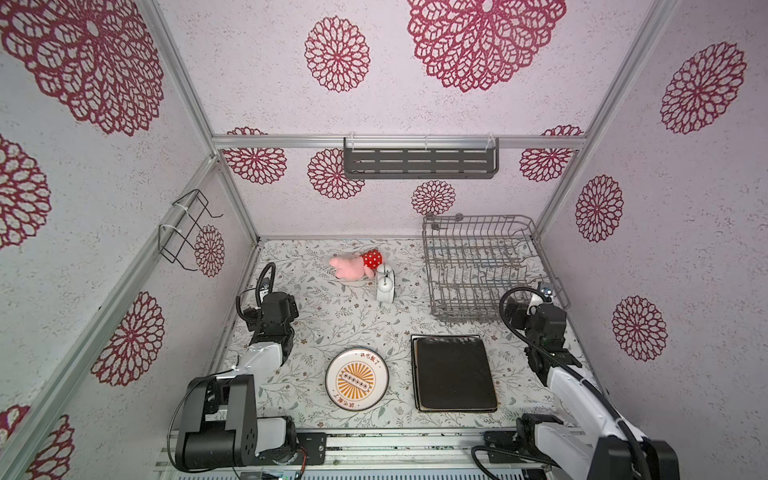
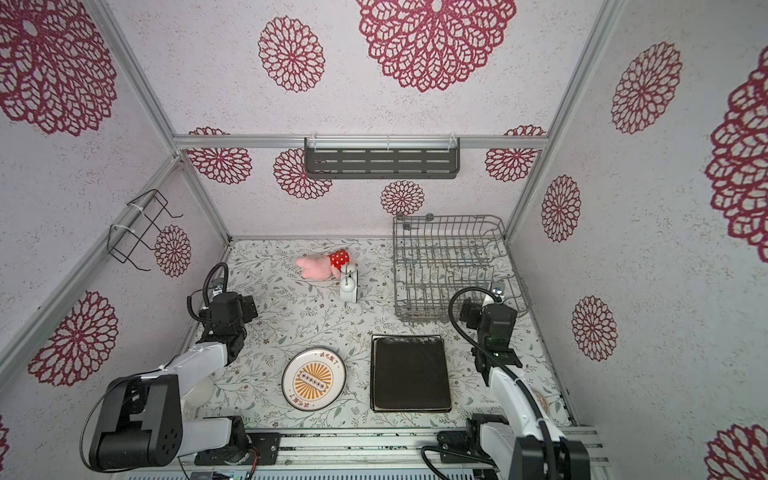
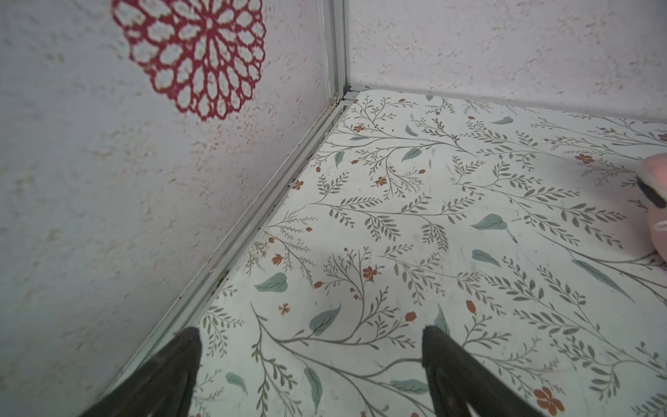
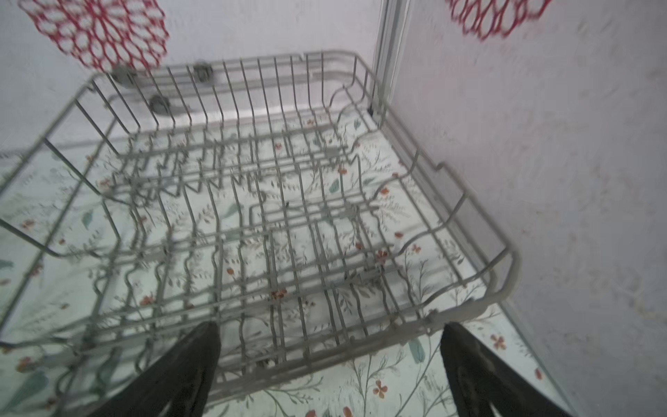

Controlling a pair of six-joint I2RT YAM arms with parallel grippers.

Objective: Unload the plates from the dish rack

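The grey wire dish rack point(image 1: 469, 311) point(image 2: 419, 313) stands at the back right against the wall, and no plates stand among its tines. A round white plate point(image 1: 356, 378) point(image 2: 313, 379) with an orange sunburst lies flat on the table near the front. Beside it lies a dark square plate point(image 1: 455, 374) point(image 2: 409, 374) on top of a small stack. My right gripper point(image 4: 330, 332) hangs open and empty just above the rack's near rim point(image 4: 340, 353). My left gripper point(image 3: 310, 335) is open and empty over bare table near the left wall.
A pink plush toy point(image 1: 353, 266) point(image 3: 657, 202) and a white alarm clock point(image 1: 384, 284) lie mid-table at the back. A grey slotted shelf point(image 1: 419, 162) hangs on the back wall. A black wire holder point(image 1: 187, 228) hangs on the left wall.
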